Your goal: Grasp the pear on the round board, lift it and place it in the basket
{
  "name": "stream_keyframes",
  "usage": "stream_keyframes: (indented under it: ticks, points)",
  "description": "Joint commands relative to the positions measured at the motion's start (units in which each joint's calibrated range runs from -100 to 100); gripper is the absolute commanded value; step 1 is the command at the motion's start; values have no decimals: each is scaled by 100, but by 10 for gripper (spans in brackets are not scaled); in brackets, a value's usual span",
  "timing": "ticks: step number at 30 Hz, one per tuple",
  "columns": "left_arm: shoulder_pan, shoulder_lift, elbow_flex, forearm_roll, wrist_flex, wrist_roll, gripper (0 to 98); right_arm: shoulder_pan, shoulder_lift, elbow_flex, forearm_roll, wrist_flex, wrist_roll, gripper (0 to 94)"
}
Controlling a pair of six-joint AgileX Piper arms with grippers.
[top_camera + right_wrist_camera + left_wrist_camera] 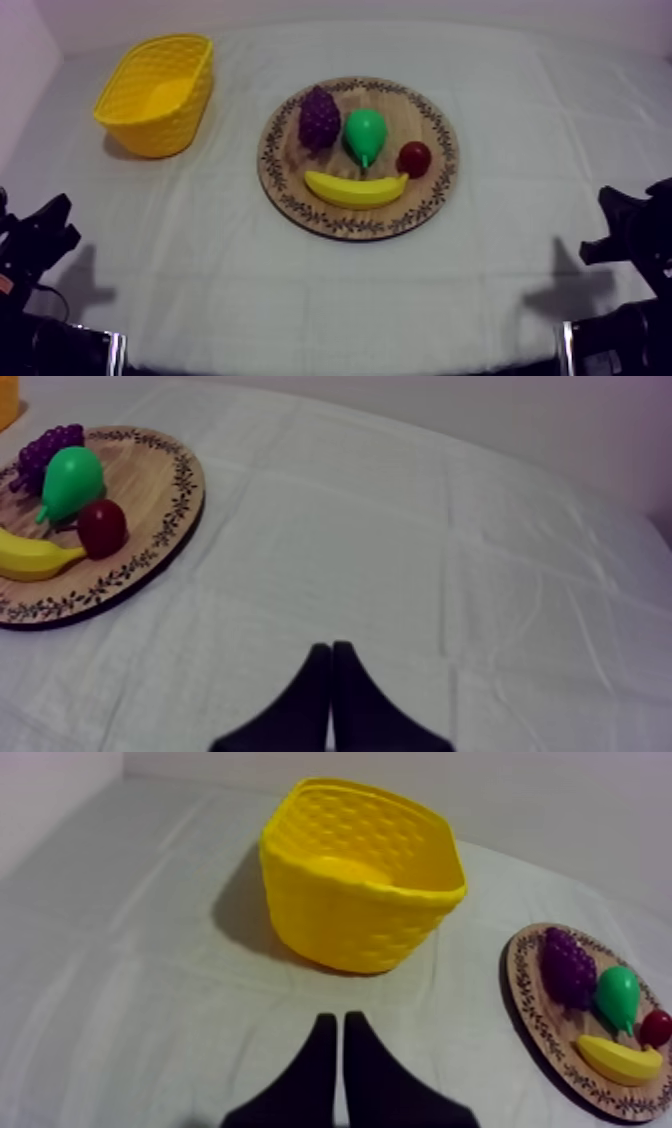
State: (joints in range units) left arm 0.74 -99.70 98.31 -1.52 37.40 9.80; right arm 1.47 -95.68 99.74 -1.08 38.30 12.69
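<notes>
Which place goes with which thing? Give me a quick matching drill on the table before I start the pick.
Things:
1. pear
2. bunch of grapes
3. banana
4. yellow basket

Places:
A. on the cloth, off the wooden board, toward my left
B. mid-board, between the grapes and the small red fruit
C. along the board's near rim
D. on the board, at the side toward the basket

Pairs: 1-B, 2-D, 3-C, 4-A.

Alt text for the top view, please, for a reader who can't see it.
A green pear lies on a round wooden board, between a bunch of grapes and a small red fruit, with a banana in front. A yellow basket stands off the board at the view's upper left; the left arm and right arm sit low at the sides.
</notes>
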Motion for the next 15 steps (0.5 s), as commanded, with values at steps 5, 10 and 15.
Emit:
stream_keyframes:
  ticks: [5,10,15]
  points:
    - [42,-4,-9,3,25,50,9,-1,1,4,-2,0,2,3]
    - [51,-4,-9,3,38,72,18,-1,1,4,-2,0,0,3]
    - [52,-4,-26,3,88,74,25,-1,1,4,-2,0,-1,3]
